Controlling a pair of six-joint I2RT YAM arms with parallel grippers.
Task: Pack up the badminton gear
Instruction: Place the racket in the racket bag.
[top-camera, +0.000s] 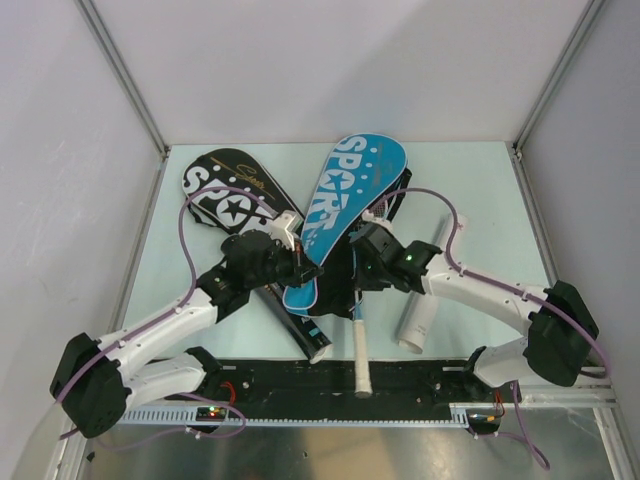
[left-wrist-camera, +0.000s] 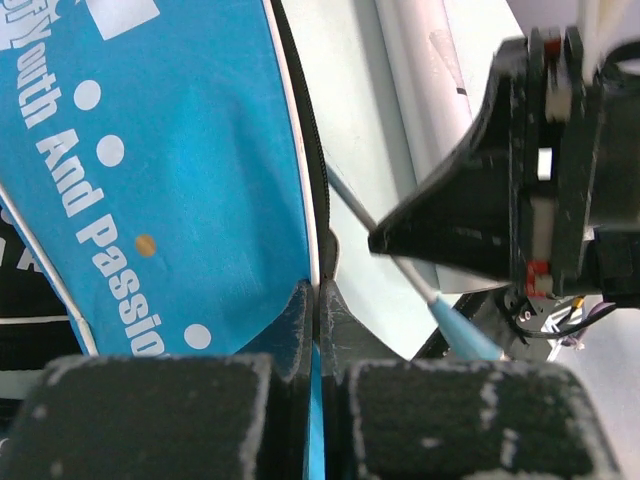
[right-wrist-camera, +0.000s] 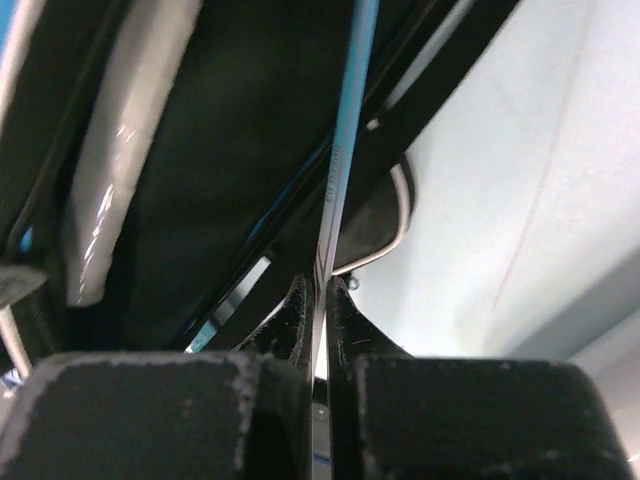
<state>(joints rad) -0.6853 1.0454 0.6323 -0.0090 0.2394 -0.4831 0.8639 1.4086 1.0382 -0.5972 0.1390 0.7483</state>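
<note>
My left gripper pinches blue racket-shaped SPORT cover rim; right gripper clamps light-blue racket shaft; feed straight, 12 o'clock.

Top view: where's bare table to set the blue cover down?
Widest bare patch: far right corner, between blue racket-shaped SPORT cover, white tube and the wall. A thin strip lies left of black SPORT cover. Centre is crowded: left pincer, right pincer, white-handled racket.

blue cover "SPORT", black cover "SPO"
</note>
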